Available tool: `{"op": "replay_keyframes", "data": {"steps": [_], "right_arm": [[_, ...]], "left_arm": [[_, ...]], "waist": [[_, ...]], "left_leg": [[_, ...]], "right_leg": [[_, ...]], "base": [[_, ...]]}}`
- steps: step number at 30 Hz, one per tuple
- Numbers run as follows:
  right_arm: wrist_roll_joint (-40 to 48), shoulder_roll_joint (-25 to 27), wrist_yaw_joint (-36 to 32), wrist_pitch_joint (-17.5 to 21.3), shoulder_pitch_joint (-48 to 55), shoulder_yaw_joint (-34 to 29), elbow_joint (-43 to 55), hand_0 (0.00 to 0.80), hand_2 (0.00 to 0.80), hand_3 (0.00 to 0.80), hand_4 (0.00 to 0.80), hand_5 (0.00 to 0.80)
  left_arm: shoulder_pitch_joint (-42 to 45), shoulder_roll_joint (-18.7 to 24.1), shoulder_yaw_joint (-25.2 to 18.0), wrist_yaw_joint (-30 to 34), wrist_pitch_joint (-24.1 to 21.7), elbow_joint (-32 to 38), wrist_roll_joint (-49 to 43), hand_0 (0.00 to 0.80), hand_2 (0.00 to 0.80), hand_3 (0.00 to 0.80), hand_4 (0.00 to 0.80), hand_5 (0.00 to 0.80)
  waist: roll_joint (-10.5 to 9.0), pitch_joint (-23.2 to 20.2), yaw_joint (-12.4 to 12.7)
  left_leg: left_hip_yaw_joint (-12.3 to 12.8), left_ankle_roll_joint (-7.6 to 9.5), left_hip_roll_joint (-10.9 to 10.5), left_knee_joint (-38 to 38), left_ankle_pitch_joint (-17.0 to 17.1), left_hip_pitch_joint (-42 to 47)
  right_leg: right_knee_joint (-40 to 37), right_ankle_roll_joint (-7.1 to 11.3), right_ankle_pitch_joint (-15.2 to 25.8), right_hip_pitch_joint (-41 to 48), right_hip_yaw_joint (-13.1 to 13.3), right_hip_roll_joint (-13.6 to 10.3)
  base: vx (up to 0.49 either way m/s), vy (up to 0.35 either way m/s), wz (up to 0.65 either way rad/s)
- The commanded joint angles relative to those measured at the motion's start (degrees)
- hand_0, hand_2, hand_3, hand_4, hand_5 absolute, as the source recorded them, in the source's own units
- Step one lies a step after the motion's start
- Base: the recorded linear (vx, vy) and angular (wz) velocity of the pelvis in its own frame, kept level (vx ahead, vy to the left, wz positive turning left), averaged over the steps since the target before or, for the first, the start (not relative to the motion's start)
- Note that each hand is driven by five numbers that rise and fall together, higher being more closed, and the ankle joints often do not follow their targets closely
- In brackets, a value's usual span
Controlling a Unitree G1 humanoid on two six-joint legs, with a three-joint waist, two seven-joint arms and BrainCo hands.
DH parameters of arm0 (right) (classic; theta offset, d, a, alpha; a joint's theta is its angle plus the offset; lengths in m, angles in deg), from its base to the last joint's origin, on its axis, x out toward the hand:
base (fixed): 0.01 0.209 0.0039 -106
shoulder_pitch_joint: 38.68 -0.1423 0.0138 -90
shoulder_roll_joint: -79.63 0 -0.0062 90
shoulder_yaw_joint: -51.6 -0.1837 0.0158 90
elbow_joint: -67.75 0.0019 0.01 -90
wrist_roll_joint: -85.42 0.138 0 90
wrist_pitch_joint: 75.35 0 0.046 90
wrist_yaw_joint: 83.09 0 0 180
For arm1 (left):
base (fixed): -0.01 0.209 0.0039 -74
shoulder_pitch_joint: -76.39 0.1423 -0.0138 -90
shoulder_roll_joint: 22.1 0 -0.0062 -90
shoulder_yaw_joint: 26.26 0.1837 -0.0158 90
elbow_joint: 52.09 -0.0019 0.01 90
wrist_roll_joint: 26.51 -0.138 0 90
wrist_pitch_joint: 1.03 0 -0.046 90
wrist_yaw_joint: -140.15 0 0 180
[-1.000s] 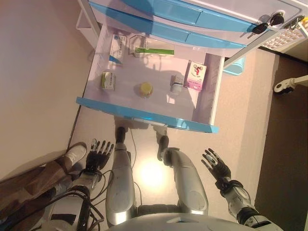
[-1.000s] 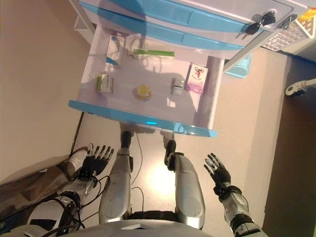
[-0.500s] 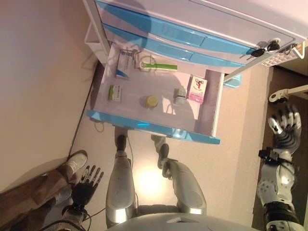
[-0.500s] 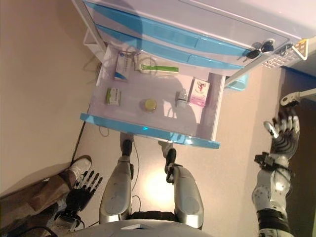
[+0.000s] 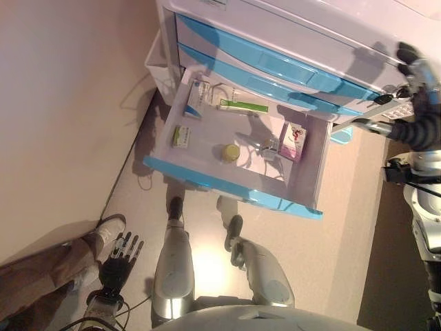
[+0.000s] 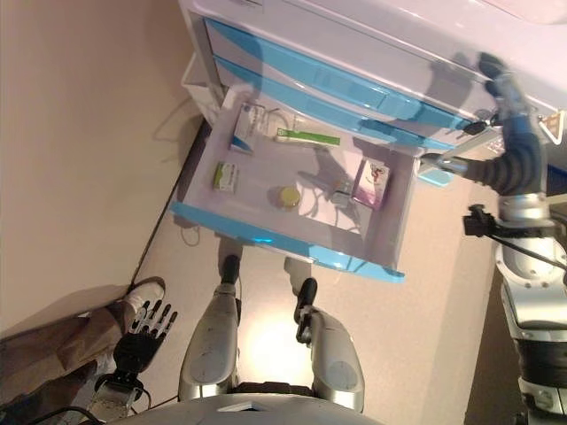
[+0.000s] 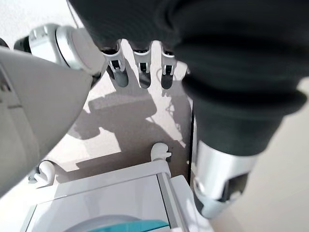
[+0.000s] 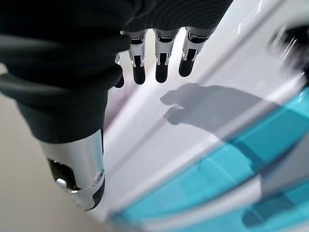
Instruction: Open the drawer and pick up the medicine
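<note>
The cabinet's lowest blue-fronted drawer (image 5: 227, 189) stands pulled out. Inside lie a blue-and-white box (image 5: 196, 98), a long green-striped box (image 5: 242, 105), a small green box (image 5: 182, 136), a yellow-lidded jar (image 5: 230, 152), a small bottle (image 5: 269, 146) and a pink box (image 5: 294, 141). My right hand (image 5: 413, 76) is raised at the far right, above the cabinet's top corner, well clear of the drawer; its fingers (image 8: 161, 58) are straight and hold nothing. My left hand (image 5: 118, 255) hangs low at the lower left, fingers (image 7: 141, 65) straight and empty.
The white cabinet (image 5: 289, 34) has two more blue drawers, both closed, above the pulled-out one. A wall runs along the left. A person's white shoe (image 5: 107, 231) and brown trouser leg (image 5: 41, 276) are beside my left hand. A light blue object (image 5: 342, 132) lies on the floor right of the drawer.
The camera has shifted. My right arm has swung up from beside my leg to the cabinet's upper right corner. My left hand has risen a little by the shoe.
</note>
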Motion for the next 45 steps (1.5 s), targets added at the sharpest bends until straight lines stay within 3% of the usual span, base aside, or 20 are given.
{"op": "replay_keyframes", "data": {"steps": [1, 11, 21, 29, 45], "right_arm": [[0.1, 2.5, -3.3, 0.1, -3.0, 3.5, 2.6, 0.000, 0.000, 0.000, 0.000, 0.000], [-3.2, 0.9, -10.1, -2.9, -7.0, 15.4, 0.3, 0.000, 0.000, 0.000, 0.000, 0.000], [-10.3, 0.2, -8.2, -3.5, -11.6, 26.1, -8.8, 0.000, 0.000, 0.000, 0.000, 0.000], [-14.2, 0.0, -4.3, -4.6, -13.8, 30.8, -16.0, 0.000, 0.000, 0.000, 0.000, 0.000], [-17.1, -1.6, 1.2, -6.0, -16.1, 33.8, -24.6, 0.000, 0.000, 0.000, 0.000, 0.000]], "left_arm": [[2.7, 1.7, 2.1, -0.1, -2.8, 2.3, -2.2, 0.000, 0.000, 0.000, 0.000, 0.000], [1.3, 2.7, 4.5, -1.0, -4.4, 4.1, -2.5, 0.000, 0.000, 0.000, 0.000, 0.000], [-0.1, 3.1, 7.1, -1.7, -4.9, 4.5, -1.7, 0.000, 0.000, 0.000, 0.000, 0.000], [-0.6, 3.1, 8.2, -2.2, -4.8, 4.7, -1.7, 0.000, 0.000, 0.000, 0.000, 0.000], [-0.4, 2.3, 9.7, -2.2, -4.2, 5.4, -2.2, 0.000, 0.000, 0.000, 0.000, 0.000]], "waist": [[-0.77, -3.1, 0.9], [-0.30, -1.7, 2.8], [1.21, -0.7, 4.1], [2.41, -0.1, 4.6], [4.48, 0.3, 4.8]], "left_leg": [[1.2, 2.20, -2.7, 0.2, -5.5, -0.2], [0.3, 2.23, -3.4, 0.3, -4.8, -1.2], [-0.5, 2.27, -4.3, -0.2, -4.2, -1.6], [-0.9, 2.40, -4.8, -0.1, -3.8, -2.1], [-1.0, 2.67, -5.4, 0.2, -3.5, -2.6]], "right_leg": [[-4.2, 4.42, 4.1, 0.9, 0.3, -1.3], [-3.3, 4.06, 3.9, 0.4, -1.0, -1.7], [-2.6, 3.83, 3.7, -0.2, -1.9, -2.5], [-2.0, 3.56, 3.6, -0.9, -2.3, -2.9], [-0.7, 3.16, 3.5, -2.3, -2.8, -3.6]], "base": [[-0.032, -0.005, 0.11], [-0.033, -0.005, 0.13], [-0.020, 0.011, 0.08], [-0.011, 0.005, 0.04], [-0.002, 0.006, 0.02]]}}
